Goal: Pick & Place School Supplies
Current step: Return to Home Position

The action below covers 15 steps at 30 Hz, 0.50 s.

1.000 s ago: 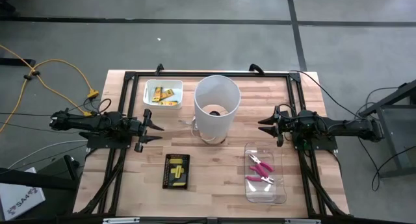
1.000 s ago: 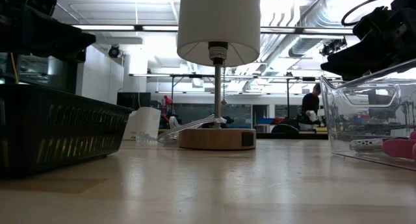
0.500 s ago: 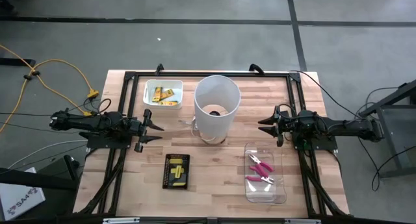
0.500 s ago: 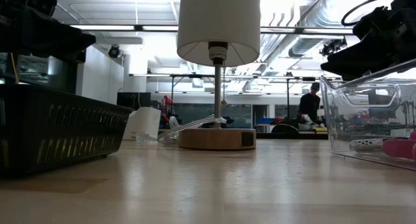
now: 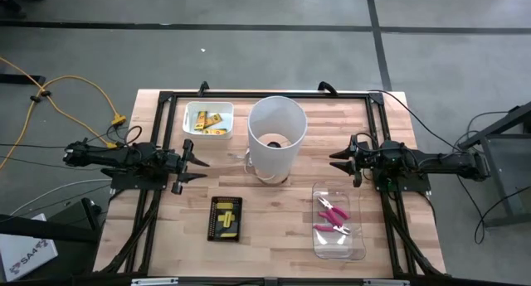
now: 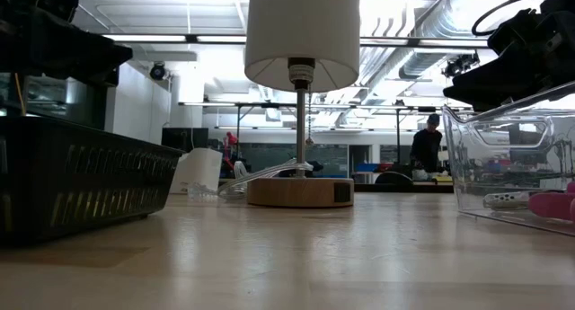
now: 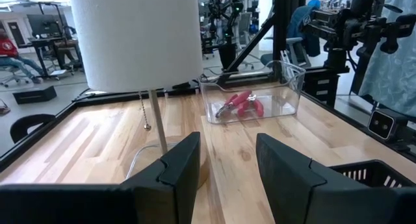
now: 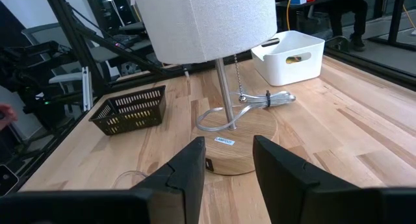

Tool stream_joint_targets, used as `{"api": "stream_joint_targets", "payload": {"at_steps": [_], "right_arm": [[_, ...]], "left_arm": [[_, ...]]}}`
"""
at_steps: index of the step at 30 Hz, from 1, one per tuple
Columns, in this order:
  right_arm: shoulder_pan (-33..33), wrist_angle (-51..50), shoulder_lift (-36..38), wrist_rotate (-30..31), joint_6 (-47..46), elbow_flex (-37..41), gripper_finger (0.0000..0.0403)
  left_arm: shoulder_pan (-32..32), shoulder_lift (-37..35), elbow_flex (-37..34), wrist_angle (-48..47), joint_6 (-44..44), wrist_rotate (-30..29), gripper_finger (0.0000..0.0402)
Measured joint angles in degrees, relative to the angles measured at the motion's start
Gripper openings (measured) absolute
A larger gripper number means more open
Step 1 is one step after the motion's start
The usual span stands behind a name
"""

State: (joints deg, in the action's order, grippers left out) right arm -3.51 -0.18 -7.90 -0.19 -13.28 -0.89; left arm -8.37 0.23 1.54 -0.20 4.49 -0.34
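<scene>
Holding exactly as a second ago on the counter (image 5: 274, 224), with only a person (image 6: 429, 141) far behind shifting slightly. Keeping the left tool (image 5: 205, 169) and right tool (image 5: 333, 165) parted, gripping nothing, hovering either side of the lamp (image 5: 276, 137). Holding still, staying clear of its shade. Leaving yellow erasers (image 5: 226, 211) lying in the black basket (image 5: 211, 220), more in the white tub (image 5: 187, 120), pink pliers (image 5: 332, 216) in the clear box (image 5: 357, 236).
</scene>
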Motion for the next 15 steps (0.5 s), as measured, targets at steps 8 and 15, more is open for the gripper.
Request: {"api": "stream_joint_targets", "payload": {"at_steps": [8,15], "right_arm": [[0.02,-0.01,0.02,0.0,0.02,0.0,0.0121],[0.02,-0.01,0.0,-0.01,0.02,0.0,0.0121]], "left_arm": [[-0.01,-0.02,0.0,1.06,0.0,-0.02,0.0144],[-0.02,-0.02,0.0,1.3,0.0,0.0,0.0144]]}}
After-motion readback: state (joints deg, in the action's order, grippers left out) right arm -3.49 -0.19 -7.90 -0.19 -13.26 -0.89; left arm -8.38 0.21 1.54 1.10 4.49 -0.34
